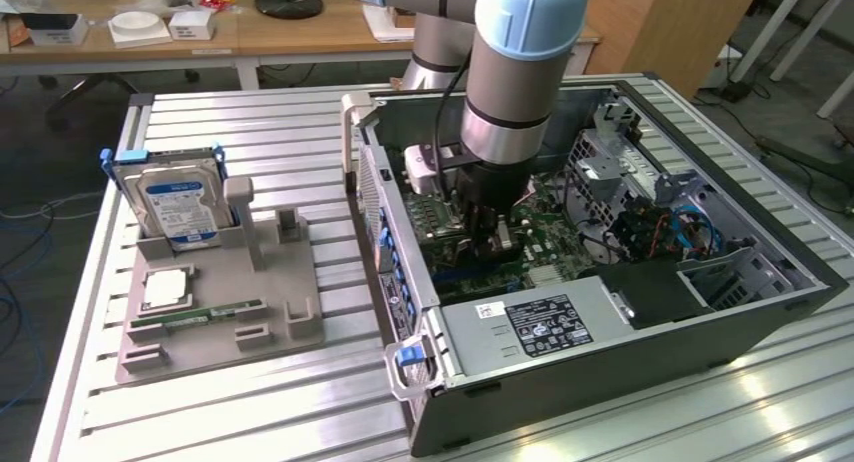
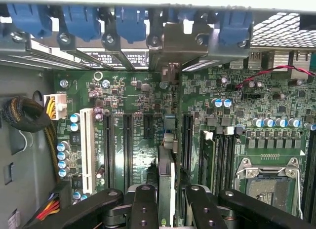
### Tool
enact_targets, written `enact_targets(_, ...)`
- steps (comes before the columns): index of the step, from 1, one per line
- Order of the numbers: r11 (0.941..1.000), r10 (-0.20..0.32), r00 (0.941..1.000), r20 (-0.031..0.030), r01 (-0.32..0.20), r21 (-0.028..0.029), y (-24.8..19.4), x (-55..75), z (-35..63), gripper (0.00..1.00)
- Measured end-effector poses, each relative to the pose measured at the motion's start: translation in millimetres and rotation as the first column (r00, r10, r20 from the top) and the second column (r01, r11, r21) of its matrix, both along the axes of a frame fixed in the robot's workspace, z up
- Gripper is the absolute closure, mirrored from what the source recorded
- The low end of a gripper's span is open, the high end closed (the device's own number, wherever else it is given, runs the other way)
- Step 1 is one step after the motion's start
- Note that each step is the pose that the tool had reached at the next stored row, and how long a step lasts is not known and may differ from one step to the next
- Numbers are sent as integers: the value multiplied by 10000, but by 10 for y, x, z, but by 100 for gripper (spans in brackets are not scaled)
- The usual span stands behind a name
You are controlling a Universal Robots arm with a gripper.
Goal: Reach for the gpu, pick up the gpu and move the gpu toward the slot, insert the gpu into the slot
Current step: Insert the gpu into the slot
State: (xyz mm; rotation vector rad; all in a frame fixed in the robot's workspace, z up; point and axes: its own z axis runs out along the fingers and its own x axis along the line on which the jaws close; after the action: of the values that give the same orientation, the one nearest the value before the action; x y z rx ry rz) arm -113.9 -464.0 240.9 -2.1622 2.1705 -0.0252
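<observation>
Wrist view looks edge-on down the gpu (image 2: 166, 189), a thin card clamped between the 2 black fingers (image 2: 144, 209) of the gripper (image 2: 168, 211), its silver end bracket (image 2: 170, 49) standing against the rear wall of the case among blue retaining clips (image 2: 131, 21). The card's lower edge sits down among the long parallel connectors of the green motherboard (image 2: 138, 91), but the slot beneath it is covered by the card itself, so how deep it is seated cannot be made out. A white connector (image 2: 87, 145), a bundle of sleeved cables (image 2: 22, 115) and the square silver processor socket (image 2: 269, 177) flank it, the socket cut off at the frame edge. In the exterior view the arm (image 1: 514, 92) drops straight into the open computer case (image 1: 747, 312), and its wrist hides most of the gripper (image 1: 489, 244) and the card; the board shows merely as a green patch around the tool. That view adds a grey fixture (image 1: 220, 302) on the slatted metal table (image 1: 267, 412), at the exterior view's left, holding a blue-labelled hard drive (image 1: 174, 202) upright, a processor chip (image 1: 167, 290) and a narrow memory stick (image 1: 200, 314).
</observation>
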Motion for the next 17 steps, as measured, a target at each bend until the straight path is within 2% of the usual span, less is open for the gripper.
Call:
enact_targets(9,10000,-2,10000,-1,2,-1,-17,-1,-5,74)
enact_targets(17,10000,-2,10000,-2,2,-4,-17,-3,-54,74)
